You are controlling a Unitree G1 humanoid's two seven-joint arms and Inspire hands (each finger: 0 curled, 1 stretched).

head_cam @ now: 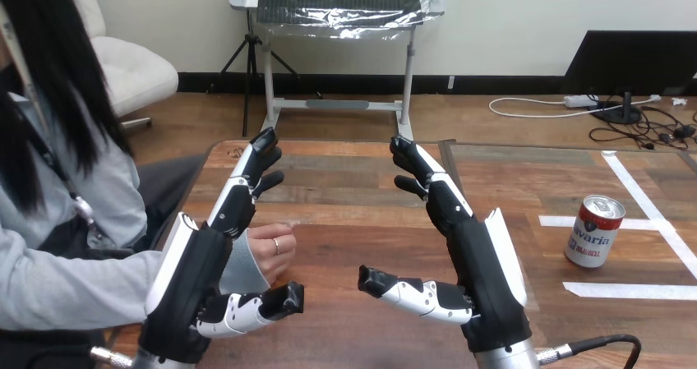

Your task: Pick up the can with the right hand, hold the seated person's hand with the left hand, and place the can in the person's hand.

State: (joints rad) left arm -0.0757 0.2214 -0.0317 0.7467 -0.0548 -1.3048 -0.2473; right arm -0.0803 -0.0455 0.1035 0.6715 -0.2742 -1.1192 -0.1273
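Head view: can (593, 231) upright at right of frame, well apart from my right hand (475, 258), fingers straight, empty. Likely light, smooth, dentable; I'd grip mid-wall. Left hand (197, 274) likewise empty.

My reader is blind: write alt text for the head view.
The left hand and right hand are open over the table, holding nothing. The can stands far right; the person's hand rests just behind the left hand.

The red-and-white can (595, 232) with its silver top sits beside white tape strips (629, 290) near the right edge of the brown wood-grain tabletop (353, 221).
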